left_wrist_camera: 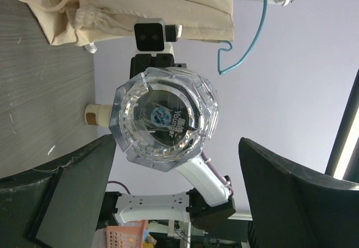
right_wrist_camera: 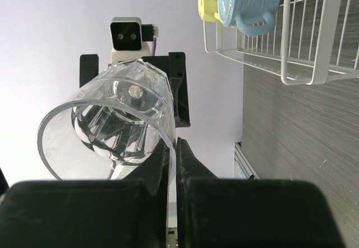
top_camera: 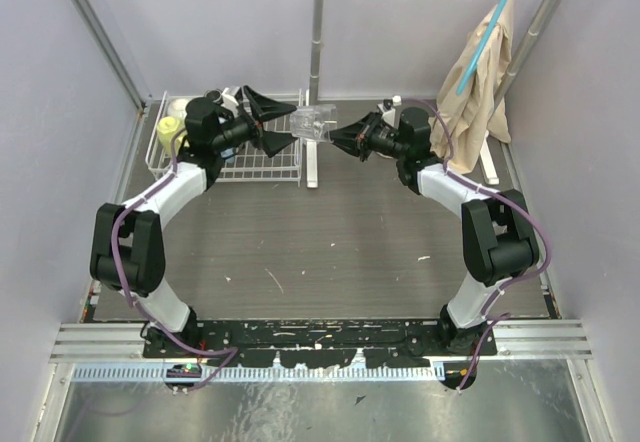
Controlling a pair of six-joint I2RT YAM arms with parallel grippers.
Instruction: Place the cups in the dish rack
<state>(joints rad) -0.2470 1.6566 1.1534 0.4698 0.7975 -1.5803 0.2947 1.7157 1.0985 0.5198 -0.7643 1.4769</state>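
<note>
The clear glass [top_camera: 315, 124] hangs on its side in the air just right of the dish rack [top_camera: 262, 167]. My right gripper [top_camera: 340, 134] is shut on its rim; in the right wrist view the fingertips [right_wrist_camera: 168, 147] pinch the wall of the glass [right_wrist_camera: 106, 119]. My left gripper [top_camera: 285, 125] stands open and faces the glass's base [left_wrist_camera: 165, 119], with one finger [left_wrist_camera: 78, 175] on either side and neither touching it. A light blue mug [right_wrist_camera: 249, 1] and a yellow mug [right_wrist_camera: 207, 4] lie in the rack [right_wrist_camera: 303, 63]. The yellow mug [top_camera: 168, 128] also shows from above.
An upright white-grey pole [top_camera: 316, 52] rises just behind the glass, its foot [top_camera: 311, 167] beside the rack. A beige cloth bag [top_camera: 480, 72] hangs on a blue hanger at the back right. Purple walls close in the table on both sides.
</note>
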